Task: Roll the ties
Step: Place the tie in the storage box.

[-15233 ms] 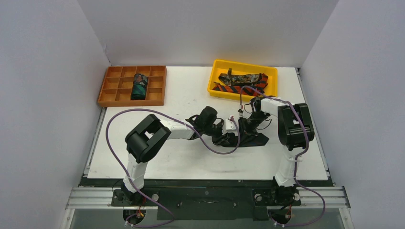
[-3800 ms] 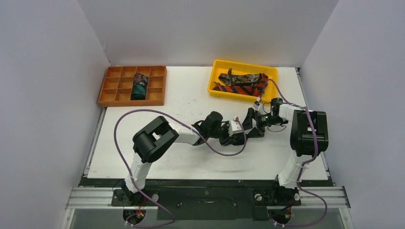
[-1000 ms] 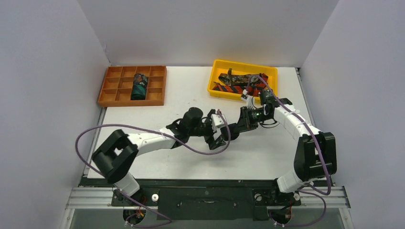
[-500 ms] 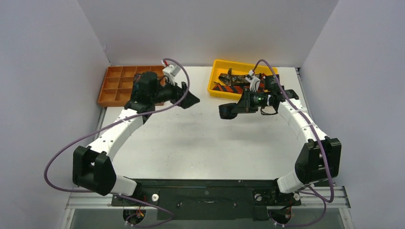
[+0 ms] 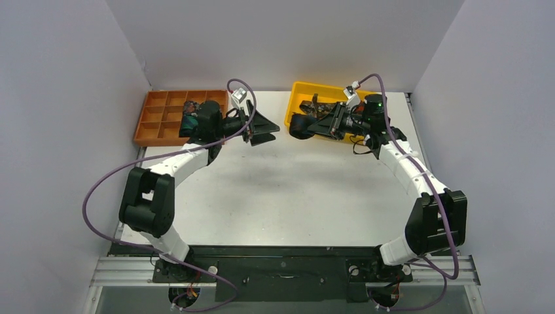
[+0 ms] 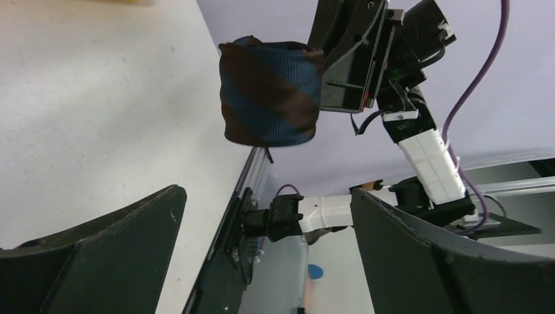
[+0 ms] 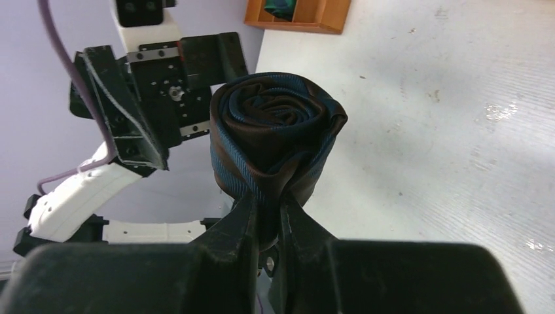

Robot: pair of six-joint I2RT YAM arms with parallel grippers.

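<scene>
A rolled tie [image 7: 275, 140], dark navy with brownish stripes, hangs in the air above the table, and my right gripper [image 7: 265, 204] is shut on its lower edge. From above, the roll [image 5: 300, 125] sits just in front of the yellow bin [image 5: 334, 87], with the right gripper [image 5: 314, 125] to the right of it. My left gripper [image 5: 269, 127] stands open and empty a short way left of the roll, facing it. In the left wrist view the roll [image 6: 269, 91] floats beyond the wide-spread left gripper [image 6: 265, 195]. A mottled brown tie [image 5: 317, 106] lies in the bin.
An orange compartment tray [image 5: 157, 114] sits at the back left with a dark teal roll [image 5: 190, 119] in one cell, partly behind the left arm. The tray [image 7: 301, 16] also shows in the right wrist view. Purple cables loop from both arms.
Both arms have risen from the table's middle. The left gripper let go and swung back-left toward the orange tray. The right gripper carried the rolled tie up toward the yellow bin.
</scene>
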